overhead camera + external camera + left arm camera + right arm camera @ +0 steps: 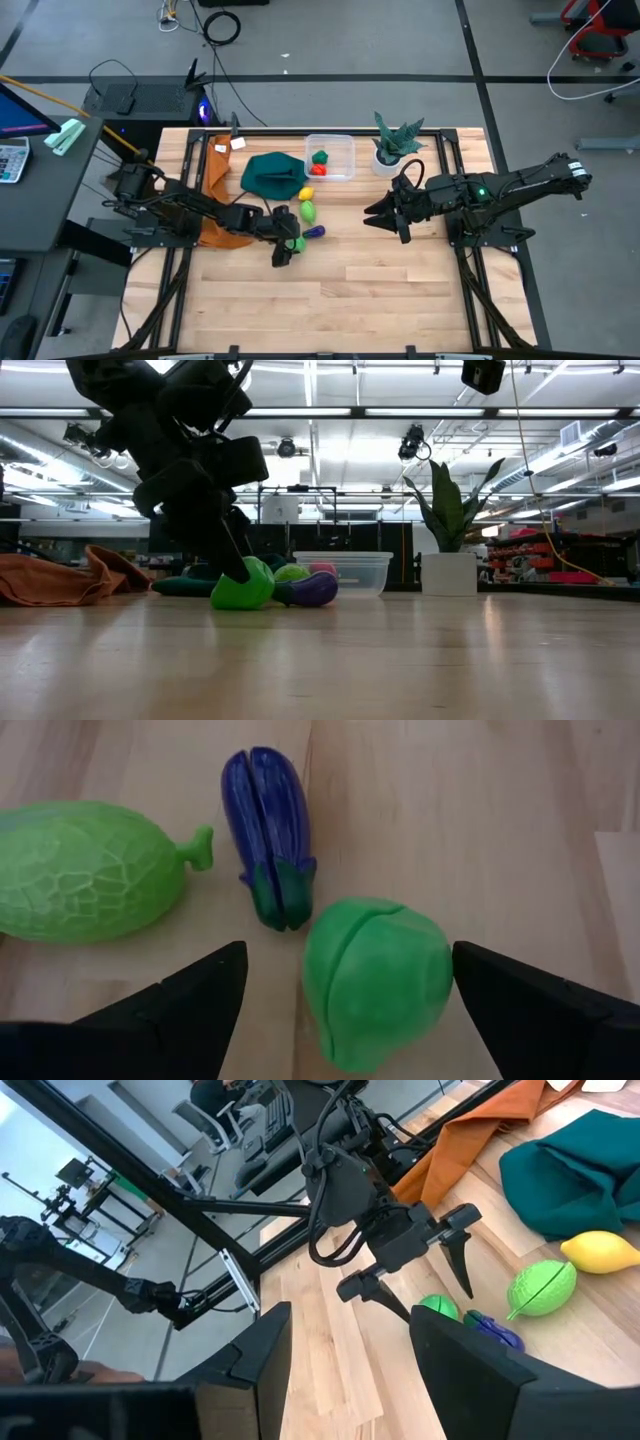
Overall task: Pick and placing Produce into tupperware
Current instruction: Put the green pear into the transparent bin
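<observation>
My left gripper (287,247) is low over the table, open, one finger on each side of a bright green toy vegetable (375,980) that lies on the wood; I see a gap only on the left side. Beside it lie a purple eggplant (268,830) and a light green netted fruit (85,870). A yellow piece (307,194) rests at the edge of a teal cloth (272,174). The clear tupperware (343,148) holds a red piece (320,169). My right gripper (385,215) hovers open to the right of the produce.
An orange cloth (213,190) lies crumpled at the table's left side, under my left arm. A potted green plant (394,143) in a white pot stands right of the tupperware near the far edge. Bare wood stretches along the near half of the table (330,300).
</observation>
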You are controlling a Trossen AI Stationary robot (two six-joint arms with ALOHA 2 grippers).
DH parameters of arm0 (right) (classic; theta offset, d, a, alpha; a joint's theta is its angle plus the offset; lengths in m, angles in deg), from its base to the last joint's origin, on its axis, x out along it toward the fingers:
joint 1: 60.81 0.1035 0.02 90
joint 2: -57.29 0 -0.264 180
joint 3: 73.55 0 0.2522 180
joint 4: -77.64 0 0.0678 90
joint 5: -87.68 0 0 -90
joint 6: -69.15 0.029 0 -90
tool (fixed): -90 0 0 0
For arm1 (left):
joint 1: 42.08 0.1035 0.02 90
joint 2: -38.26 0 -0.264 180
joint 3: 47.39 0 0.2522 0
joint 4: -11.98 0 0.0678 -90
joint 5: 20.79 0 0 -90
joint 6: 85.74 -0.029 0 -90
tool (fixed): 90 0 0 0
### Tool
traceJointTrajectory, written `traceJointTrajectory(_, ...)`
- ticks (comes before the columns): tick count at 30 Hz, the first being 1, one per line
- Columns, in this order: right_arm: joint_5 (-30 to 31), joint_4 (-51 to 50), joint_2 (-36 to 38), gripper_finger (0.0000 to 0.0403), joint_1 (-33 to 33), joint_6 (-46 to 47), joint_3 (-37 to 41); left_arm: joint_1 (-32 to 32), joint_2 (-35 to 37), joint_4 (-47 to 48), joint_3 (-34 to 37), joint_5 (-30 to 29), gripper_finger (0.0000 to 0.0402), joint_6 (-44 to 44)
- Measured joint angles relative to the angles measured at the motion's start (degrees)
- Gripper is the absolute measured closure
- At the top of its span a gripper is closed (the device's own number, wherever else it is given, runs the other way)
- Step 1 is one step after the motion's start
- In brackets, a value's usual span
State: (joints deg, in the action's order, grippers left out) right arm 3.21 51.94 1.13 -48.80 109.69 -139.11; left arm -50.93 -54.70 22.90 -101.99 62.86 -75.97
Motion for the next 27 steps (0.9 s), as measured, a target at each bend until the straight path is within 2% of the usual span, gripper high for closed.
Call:
traceJointTrajectory(8, 0.01, 0.00, 0.00, 0.0236, 0.00, 0.23, 0.00, -0.80, -3.67, -0.08, -0.01, 1.53, 0.0044, 0.03)
traceJointTrajectory(21, 0.01, -0.02, -0.01, 0.0236, 0.00, 0.44, 0.01, -1.36, -4.20, -1.88, -0.04, 0.64, 0.0045, 0.08)
traceJointTrajectory(27, 0.02, -0.02, 0.00, 0.0236, 0.00, 0.44, 0.00, -1.39, -4.20, -2.13, -0.04, 0.16, 0.0069, 0.08)
